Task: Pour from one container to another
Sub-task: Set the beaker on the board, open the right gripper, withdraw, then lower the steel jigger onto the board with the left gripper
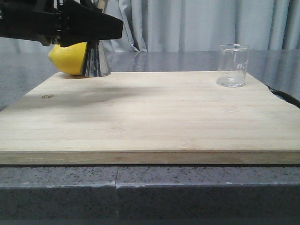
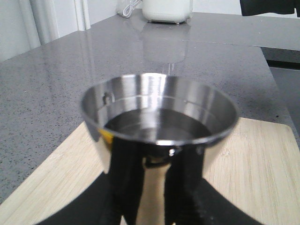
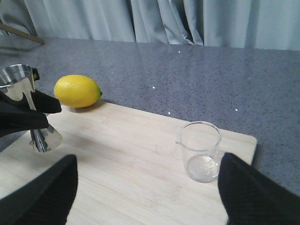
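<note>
Wooden board (image 1: 150, 117) lies on the grey counter (image 1: 140, 187), closest to me. At its far right corner stands the clear glass beaker (image 1: 232, 65), upright and alone. The right tool (image 3: 145, 187) hangs near it, spread wide, with nothing in it. At the far left corner hangs the shiny steel jigger (image 1: 96, 61), its foot above the board. The left tool (image 2: 154, 187) is closed around its thin middle. Some liquid sits in its top cup. Just behind it lies a yellow lemon (image 1: 69, 57).
</note>
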